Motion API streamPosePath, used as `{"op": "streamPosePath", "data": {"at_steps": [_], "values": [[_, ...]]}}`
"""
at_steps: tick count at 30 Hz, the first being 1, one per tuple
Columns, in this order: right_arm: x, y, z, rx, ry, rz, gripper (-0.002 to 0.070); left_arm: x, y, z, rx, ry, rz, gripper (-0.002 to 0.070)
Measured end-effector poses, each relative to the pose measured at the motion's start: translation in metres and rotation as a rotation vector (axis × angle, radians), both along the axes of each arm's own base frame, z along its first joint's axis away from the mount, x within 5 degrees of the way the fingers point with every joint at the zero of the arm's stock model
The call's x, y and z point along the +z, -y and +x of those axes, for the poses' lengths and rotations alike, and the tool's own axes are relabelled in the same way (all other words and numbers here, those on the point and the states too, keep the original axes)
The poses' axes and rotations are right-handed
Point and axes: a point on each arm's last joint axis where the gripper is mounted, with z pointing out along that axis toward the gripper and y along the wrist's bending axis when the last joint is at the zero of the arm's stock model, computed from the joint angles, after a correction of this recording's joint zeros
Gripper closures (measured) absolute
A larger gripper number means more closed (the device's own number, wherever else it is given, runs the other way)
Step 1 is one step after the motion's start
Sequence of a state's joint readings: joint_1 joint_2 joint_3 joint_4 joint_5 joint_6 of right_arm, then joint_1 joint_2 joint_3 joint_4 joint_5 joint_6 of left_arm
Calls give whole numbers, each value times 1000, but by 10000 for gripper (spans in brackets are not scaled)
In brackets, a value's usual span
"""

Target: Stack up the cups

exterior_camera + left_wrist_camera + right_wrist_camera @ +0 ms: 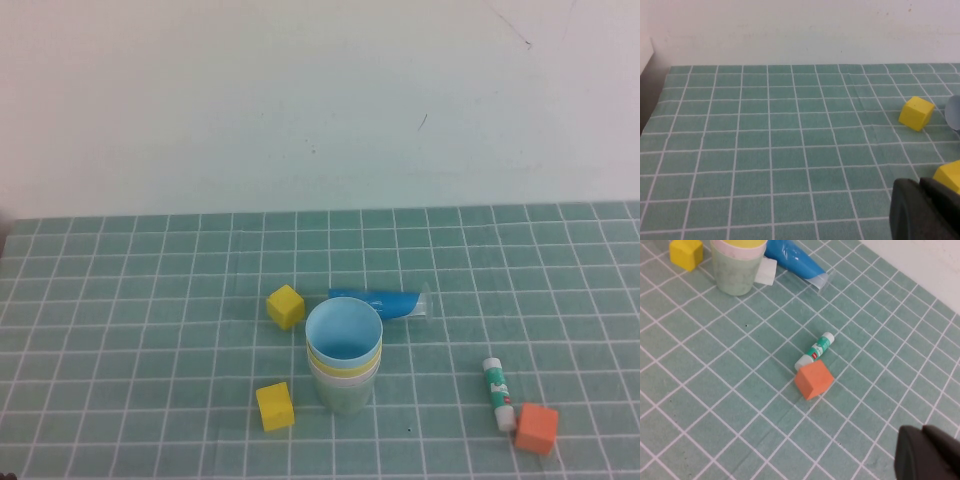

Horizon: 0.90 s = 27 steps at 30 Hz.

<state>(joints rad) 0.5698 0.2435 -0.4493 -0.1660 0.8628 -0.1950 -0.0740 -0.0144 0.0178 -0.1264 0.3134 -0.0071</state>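
Observation:
The cups stand nested in one upright stack (344,355) in the middle of the green checked mat. The light blue cup (344,330) is on top, with a yellow rim (318,357) and a pale pink rim under it and the pale green cup (346,396) at the bottom. The right wrist view shows the green cup (735,275) with pink and yellow rims above. My left gripper (920,186) is shut on nothing, high over the mat to the left of the stack. My right gripper (922,430) is shut and empty, off to the stack's right. Neither arm shows in the high view.
Two yellow cubes (286,306) (275,406) lie left of the stack. A blue tube (385,301) lies just behind it. A glue stick (497,393) touches an orange cube (537,428) at the front right. A white wall (320,100) bounds the mat's far edge.

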Motion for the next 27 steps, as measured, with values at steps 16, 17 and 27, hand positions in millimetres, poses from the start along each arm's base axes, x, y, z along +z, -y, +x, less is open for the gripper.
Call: {"op": "streamPosePath", "data": {"at_steps": [16, 17, 27], "values": [[0, 1, 1, -5, 14, -9, 678, 0, 0, 0, 0, -2, 3, 677], [-1, 1, 2, -13, 26, -7, 678, 0, 0, 0, 0, -2, 3, 677], [-24, 16, 16, -414, 259, 50, 678, 0, 0, 0, 1, -2, 2, 677]]}}
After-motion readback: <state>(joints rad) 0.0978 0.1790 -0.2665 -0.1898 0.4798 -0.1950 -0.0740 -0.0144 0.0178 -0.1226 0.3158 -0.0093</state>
